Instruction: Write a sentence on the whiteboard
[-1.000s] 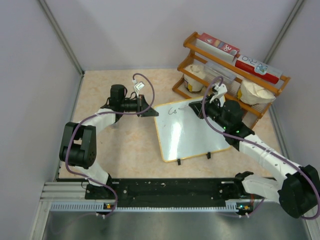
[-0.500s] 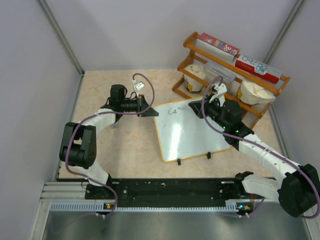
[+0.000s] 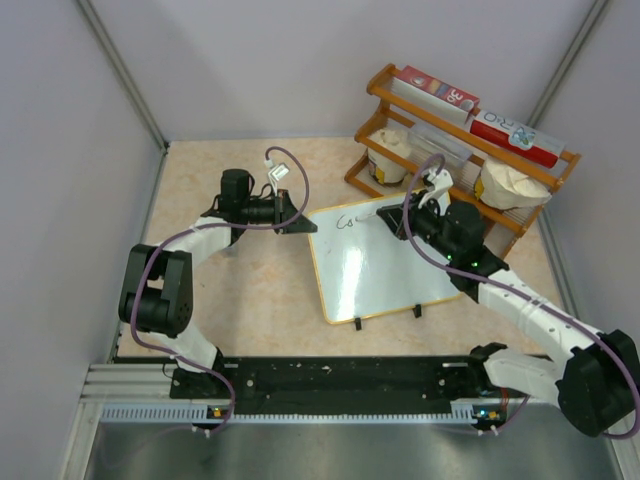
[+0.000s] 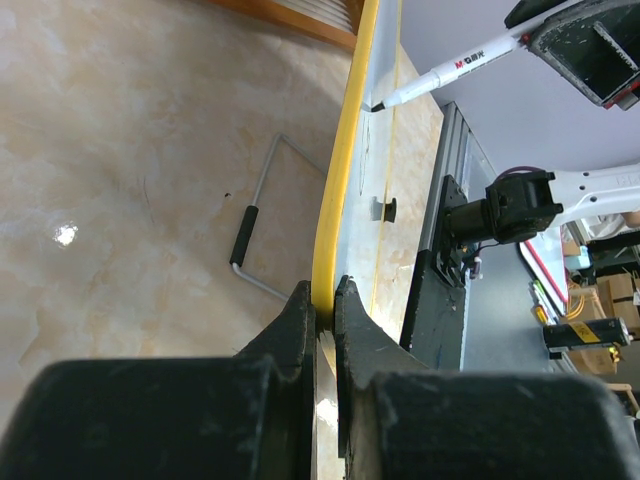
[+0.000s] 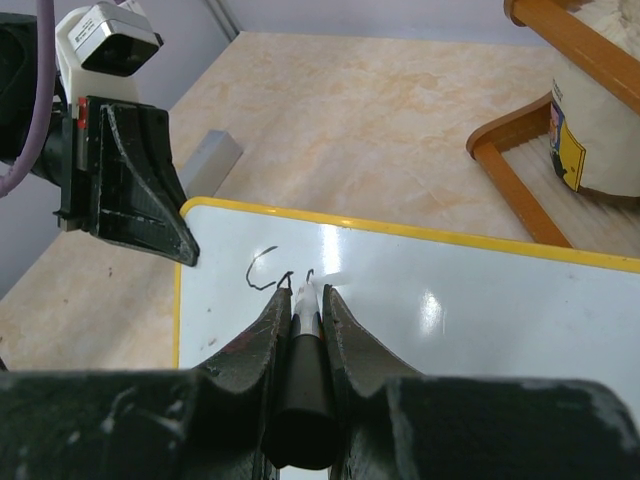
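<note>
The whiteboard (image 3: pixel 385 270) stands tilted on the tabletop, white with a yellow rim (image 4: pixel 340 180). The sentence (image 3: pixel 349 221) is a short black scrawl near the board's top left corner, and it also shows in the right wrist view (image 5: pixel 265 272). My left gripper (image 3: pixel 300 226) is shut on the board's yellow edge (image 4: pixel 322 295) at that corner. My right gripper (image 3: pixel 402 216) is shut on a marker (image 5: pixel 305 350), white with a black cap end. The marker's tip (image 4: pixel 378 104) touches the board just right of the lettering.
A wooden rack (image 3: pixel 460 140) with boxes and white tubs stands right behind the board's far edge, close to my right arm. The board's wire stand (image 4: pixel 260 215) rests on the tabletop behind it. A black rail (image 3: pixel 330 378) runs along the near edge.
The marker tip has crept slightly along the board and the black lettering has grown by a small stroke. The left gripper and the board have not moved.
</note>
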`<state>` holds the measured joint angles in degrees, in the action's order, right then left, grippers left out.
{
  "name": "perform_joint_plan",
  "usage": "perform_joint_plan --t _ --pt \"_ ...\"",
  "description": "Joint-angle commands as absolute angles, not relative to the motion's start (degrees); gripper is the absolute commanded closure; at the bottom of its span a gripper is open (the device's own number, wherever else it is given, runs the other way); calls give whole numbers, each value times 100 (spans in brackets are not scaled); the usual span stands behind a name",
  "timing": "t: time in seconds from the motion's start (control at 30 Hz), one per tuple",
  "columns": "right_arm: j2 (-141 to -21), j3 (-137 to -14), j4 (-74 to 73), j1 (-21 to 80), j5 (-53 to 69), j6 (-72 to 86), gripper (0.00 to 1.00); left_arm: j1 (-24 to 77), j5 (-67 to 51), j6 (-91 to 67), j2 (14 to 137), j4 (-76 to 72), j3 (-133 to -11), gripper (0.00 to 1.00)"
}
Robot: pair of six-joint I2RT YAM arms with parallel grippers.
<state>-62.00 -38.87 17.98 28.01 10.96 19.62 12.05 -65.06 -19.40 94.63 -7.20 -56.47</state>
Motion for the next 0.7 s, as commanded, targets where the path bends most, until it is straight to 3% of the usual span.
perform_joint_plan --t 0.0,0.67 --pt "-6073 -3814 1635 2848 1178 1907 100 1397 -6258 -984 9448 -527 -5581 100" --pt "-6064 -3894 1520 2839 537 1942 100 1397 -6258 -967 9466 -527 -5563 100"
